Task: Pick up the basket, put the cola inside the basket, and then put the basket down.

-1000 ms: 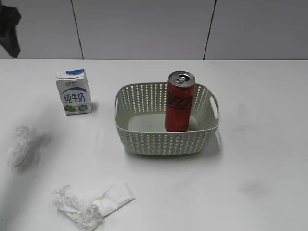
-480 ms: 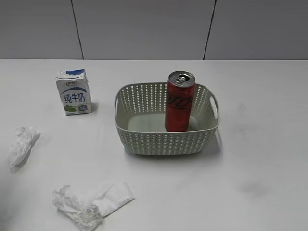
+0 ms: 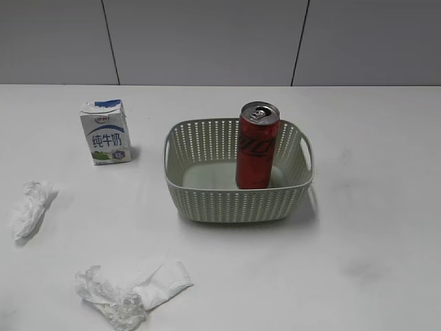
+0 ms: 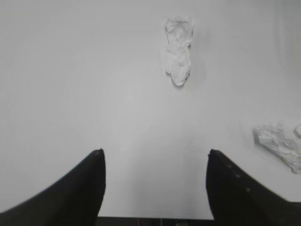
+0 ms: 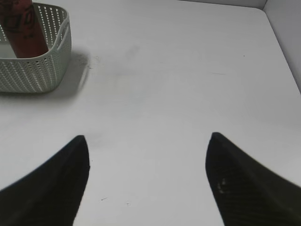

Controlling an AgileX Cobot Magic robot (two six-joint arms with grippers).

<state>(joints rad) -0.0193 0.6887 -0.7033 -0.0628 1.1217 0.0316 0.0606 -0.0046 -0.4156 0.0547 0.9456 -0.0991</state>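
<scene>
Inside the basket [image 3: 238, 196], set on the table [image 3: 358, 227], the cola [image 3: 256, 146] stands upright. Both tools, left [image 4: 155, 160] and right [image 5: 146, 146], are spread empty, well away. Only a stray bump could tip it.

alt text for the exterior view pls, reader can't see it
A red cola can stands upright inside a sage-green basket on a white table. A milk carton stands to its left, with two crumpled white wrappers nearer the camera; no arms are visible.
</scene>
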